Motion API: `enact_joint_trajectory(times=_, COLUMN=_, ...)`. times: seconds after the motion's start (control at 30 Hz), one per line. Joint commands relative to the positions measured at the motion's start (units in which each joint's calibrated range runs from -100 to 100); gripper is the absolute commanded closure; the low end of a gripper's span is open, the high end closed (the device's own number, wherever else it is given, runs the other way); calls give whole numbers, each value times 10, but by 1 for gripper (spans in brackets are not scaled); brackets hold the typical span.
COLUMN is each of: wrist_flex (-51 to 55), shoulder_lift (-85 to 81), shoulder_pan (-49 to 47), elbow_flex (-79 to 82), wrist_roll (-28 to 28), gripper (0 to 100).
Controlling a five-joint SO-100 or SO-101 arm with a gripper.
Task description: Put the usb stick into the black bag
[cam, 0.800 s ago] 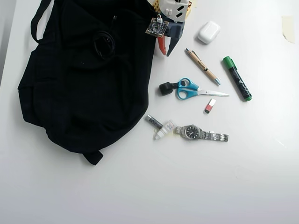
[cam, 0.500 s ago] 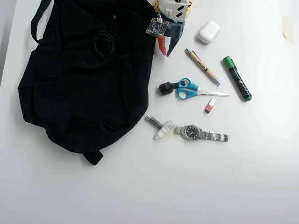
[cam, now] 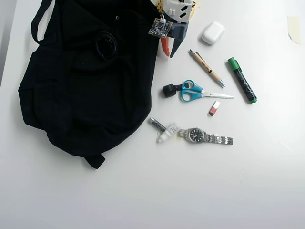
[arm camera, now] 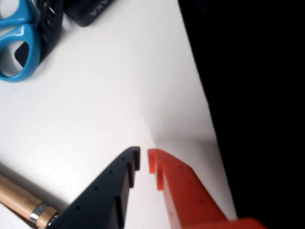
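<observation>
The usb stick [cam: 214, 109] is a tiny red stick with a white end. It lies on the white table just below the scissors' blade tip and is out of the wrist view. The black bag [cam: 86, 76] is a large backpack covering the left of the overhead view; it fills the right edge of the wrist view [arm camera: 257, 95]. My gripper [cam: 168, 54] hangs by the bag's upper right edge, well up and to the left of the stick. In the wrist view the gripper [arm camera: 144, 161] has its black and orange fingertips almost together, with nothing between them.
Blue-handled scissors [cam: 195, 91] with a black block [cam: 168, 90] at the handles lie below the gripper. A wooden pen [cam: 206, 67], a green marker [cam: 241, 79], a white case [cam: 212, 33], a watch [cam: 205, 137] and a grey-and-white capped stick [cam: 163, 130] lie around.
</observation>
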Motion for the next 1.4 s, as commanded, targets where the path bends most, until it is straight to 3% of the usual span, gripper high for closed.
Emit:
enact_joint_trajectory(times=0.0, wrist_flex=-29, shoulder_lift=-7, shoulder_pan=-3, elbow_flex=-63, wrist_roll=4, gripper=97)
enact_joint_trajectory(times=0.2, wrist_flex=5, shoulder_lift=59, shoulder_pan=-6, elbow_flex=-264, wrist_roll=64, gripper=92)
enact_joint_trajectory(times=0.37, wrist_flex=12, shoulder_lift=416, shoulder_pan=7, elbow_flex=-536, wrist_roll=107, gripper=92)
enact_joint_trajectory(times=0.43, wrist_flex=36, shoulder_lift=568, shoulder_pan=5, elbow_flex=-677, wrist_roll=99, gripper=92)
enact_joint_trajectory(times=0.47, wrist_flex=45, shoulder_lift=649, shoulder_pan=-9, elbow_flex=-746, wrist_roll=68, gripper=92)
enact_joint_trajectory(times=0.6, wrist_flex=6, shoulder_lift=774, shoulder_pan=-46, elbow_flex=-796, wrist_roll=11, gripper=91)
enact_joint_trajectory(times=0.63, wrist_flex=-26, shoulder_lift=807, shoulder_pan=-62, elbow_flex=-796, wrist_roll=-2, gripper=87)
enact_joint_trajectory(times=0.73, wrist_flex=-57, shoulder_lift=852, shoulder_pan=-115, elbow_flex=-811, wrist_roll=-46, gripper=75)
enact_joint_trajectory(times=0.93, wrist_flex=-58, shoulder_lift=860, shoulder_pan=-206, elbow_flex=-827, wrist_roll=-114, gripper=69)
enact_joint_trajectory(times=1.17, wrist_flex=-58, shoulder_lift=973, shoulder_pan=-228, elbow_flex=-929, wrist_roll=-140, gripper=65)
enact_joint_trajectory(times=1.37, wrist_flex=-32, shoulder_lift=1150, shoulder_pan=-221, elbow_flex=-1158, wrist_roll=-142, gripper=65)
